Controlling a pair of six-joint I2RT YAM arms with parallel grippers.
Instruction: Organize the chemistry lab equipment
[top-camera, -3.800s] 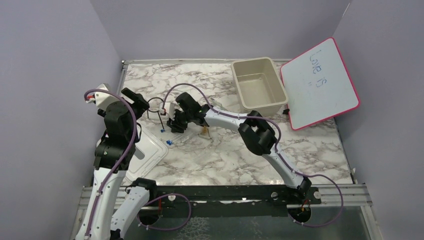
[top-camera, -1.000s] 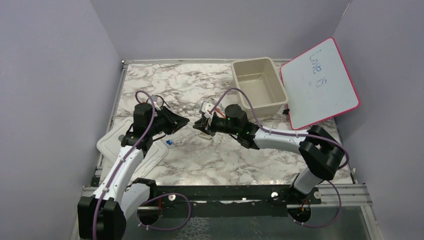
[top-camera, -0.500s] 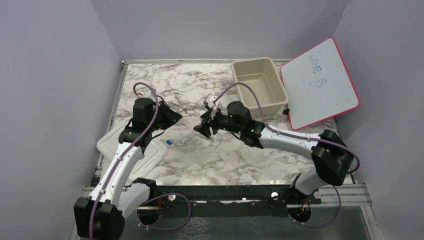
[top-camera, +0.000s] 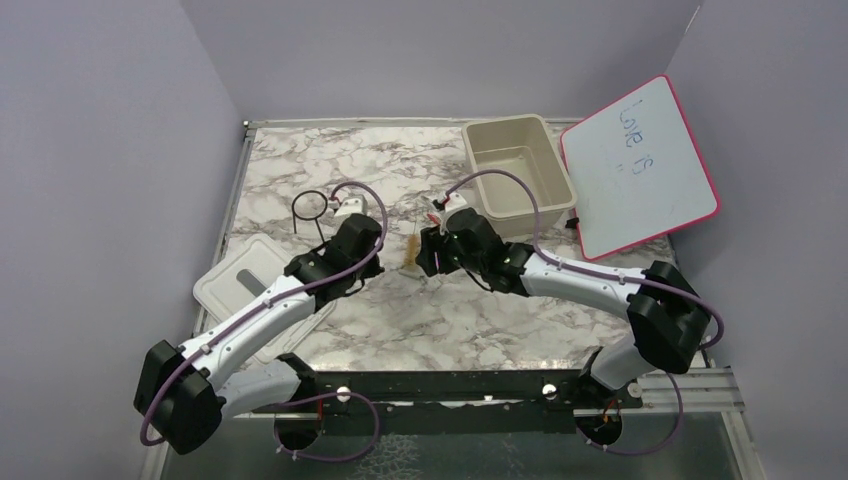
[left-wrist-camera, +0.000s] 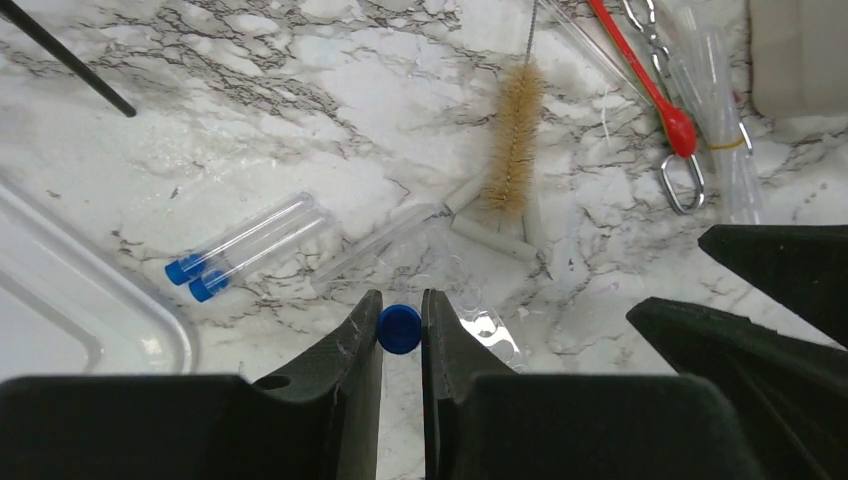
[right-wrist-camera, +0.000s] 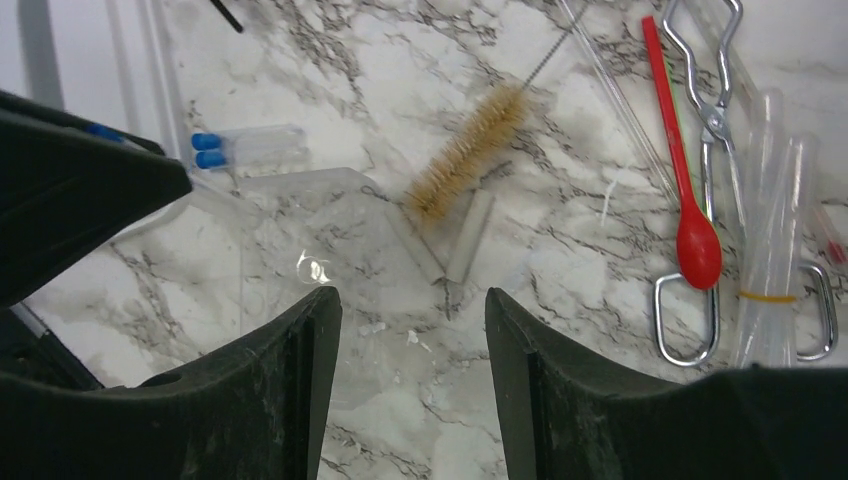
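My left gripper (left-wrist-camera: 399, 318) is shut on a blue-capped tube (left-wrist-camera: 399, 328), seen cap-first between its fingers just above the marble. Two more clear tubes with blue caps (left-wrist-camera: 245, 245) lie side by side to its left. Ahead lies the tan-bristled wire brush (left-wrist-camera: 513, 140), with the red spoon (left-wrist-camera: 650, 80) and metal wire clamp (left-wrist-camera: 680, 185) to its right. My right gripper (right-wrist-camera: 412, 310) is open with nothing in it, over a clear plastic sheet (right-wrist-camera: 300, 230) near the brush (right-wrist-camera: 465, 150). In the top view both grippers meet mid-table, left gripper (top-camera: 365, 250) facing right gripper (top-camera: 425, 255). The black wire ring (top-camera: 310, 207) lies behind them.
The beige tub (top-camera: 482, 170) stands at the back right, and the pink-framed whiteboard (top-camera: 640, 165) leans beside it. The white lid (top-camera: 250, 275) lies at the left edge under my left arm. A bundle of clear tubes (right-wrist-camera: 775, 230) lies by the clamp (right-wrist-camera: 710, 120).
My right gripper has opened and lifted away from the table. My left arm has swung right and lowered to mid-table, now shut on the tube. The black ring is now uncovered.
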